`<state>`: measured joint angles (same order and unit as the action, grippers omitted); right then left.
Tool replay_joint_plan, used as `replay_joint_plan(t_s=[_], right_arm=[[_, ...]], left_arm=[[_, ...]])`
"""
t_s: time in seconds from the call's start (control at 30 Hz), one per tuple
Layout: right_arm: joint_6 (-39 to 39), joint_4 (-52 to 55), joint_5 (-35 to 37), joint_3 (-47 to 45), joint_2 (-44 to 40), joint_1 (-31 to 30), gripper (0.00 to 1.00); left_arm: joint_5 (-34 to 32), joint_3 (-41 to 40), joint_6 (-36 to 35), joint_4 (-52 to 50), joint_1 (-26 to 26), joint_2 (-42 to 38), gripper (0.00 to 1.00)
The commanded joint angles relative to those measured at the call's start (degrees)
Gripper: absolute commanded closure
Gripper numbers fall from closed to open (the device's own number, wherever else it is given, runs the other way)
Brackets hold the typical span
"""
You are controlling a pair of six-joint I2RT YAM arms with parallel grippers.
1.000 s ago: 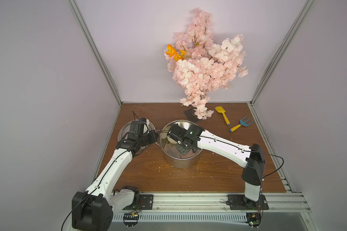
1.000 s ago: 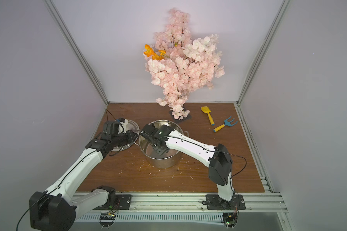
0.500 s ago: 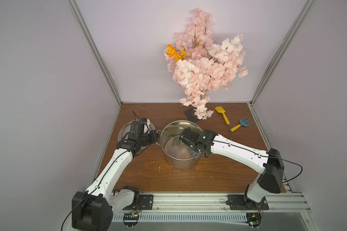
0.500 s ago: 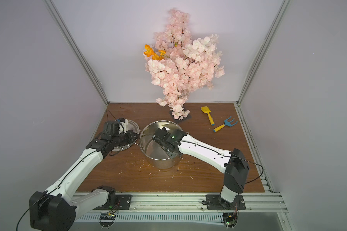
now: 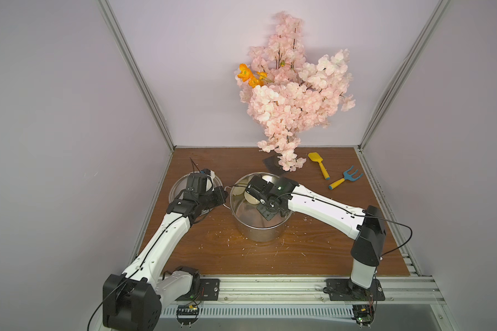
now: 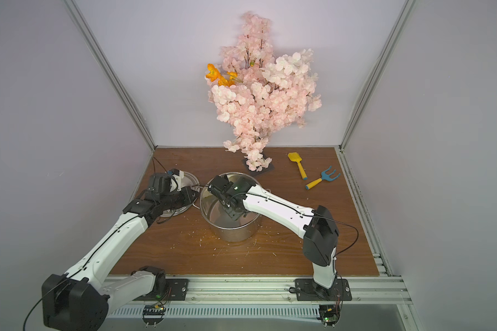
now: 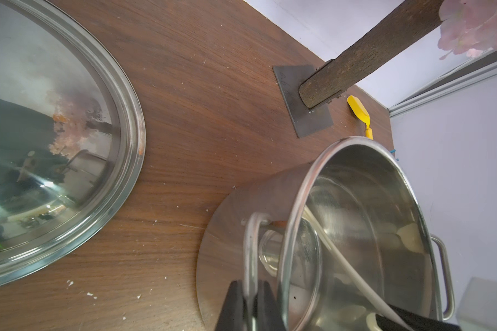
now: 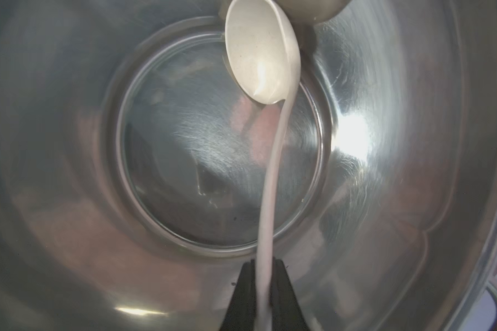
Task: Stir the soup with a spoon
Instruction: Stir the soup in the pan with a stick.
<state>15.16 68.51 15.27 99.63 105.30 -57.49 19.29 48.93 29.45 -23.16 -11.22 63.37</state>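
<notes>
Spoon (image 8: 273, 160): sitting in the pot (image 5: 258, 233), mid-table, bowl down by its wall
Right pincer (image 8: 266, 265): squeezing the spoon's handle tight
Left pincer (image 7: 250, 286): clamping the pot handle (image 7: 250, 243) on the left

Bench (image 5: 241, 258): brown wood-grain top, scattered with pale specks (image 5: 229, 238), densest in front of the pot. Steel pot (image 5: 258, 233) stands upright near the centre. Round lid (image 7: 55, 143) with a steel rim lies beside it on the left, not touching. Dark square base plate (image 7: 302, 100) of the blossom tree sits behind the pot. Far right: yellow toy shovel (image 5: 317, 164) and blue rake (image 5: 346, 179), yellow-handled, near each other, apart.
</notes>
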Motion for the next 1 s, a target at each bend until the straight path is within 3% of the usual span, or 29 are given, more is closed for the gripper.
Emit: replay_joint_plan(t_s=[0.0, 0.2, 0.37, 0.7, 0.97], right_arm=[[-0.34, -0.42, -0.80, -0.94, -2.44, -1.92, 1.00], [3.06, -0.65, 3.03, -11.05, -10.53, -2.26, 1.00], [3.68, -1.15, 4.52, -16.63, -15.04, 2.02, 1.00], [0.59, -3.12, 1.31, -6.66, -7.46, 5.25, 1.00], [-0.51, -2.47, -2.39, 1.15, -2.62, -0.63, 1.00]], left_arm=[[1.49, -0.25, -1.42, -0.07, -0.95, 0.24, 1.00], [1.69, -0.02, -1.48, -0.17, -0.99, -0.36, 1.00], [1.81, -0.18, -1.25, -0.05, -0.99, -0.23, 1.00], [1.98, -1.05, -1.31, -0.07, -1.06, -0.24, 1.00], [1.90, -0.90, -1.71, -0.05, -1.08, 0.12, 1.00]])
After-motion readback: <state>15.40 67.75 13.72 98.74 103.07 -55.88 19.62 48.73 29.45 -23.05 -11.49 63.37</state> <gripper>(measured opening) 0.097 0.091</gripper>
